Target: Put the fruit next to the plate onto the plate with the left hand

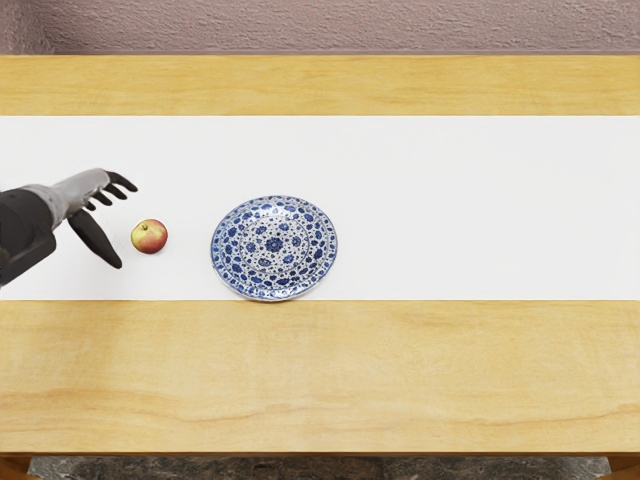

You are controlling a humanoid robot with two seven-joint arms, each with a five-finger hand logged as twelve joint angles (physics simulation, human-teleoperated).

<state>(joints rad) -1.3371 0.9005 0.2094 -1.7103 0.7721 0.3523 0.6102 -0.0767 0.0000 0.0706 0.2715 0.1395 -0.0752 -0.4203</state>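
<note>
Looking down at the table, I see my grey and black left hand point(88, 205) at the far left side. It is wide open and holds nothing. The long black fingers point(120, 182) are spread apart and point to the right. My thumb point(100, 245) points down and to the right. Its tip is close to the fruit but does not touch it. Just right of my thumb sits the small round apple point(149, 236), red with a yellow patch. It rests on the long white cloth point(480, 200), beside the plate and not on it. A bit farther right is the round blue and white plate point(274, 247) with flower patterns. The cloth runs across the light brown wooden table point(320, 380).
</note>
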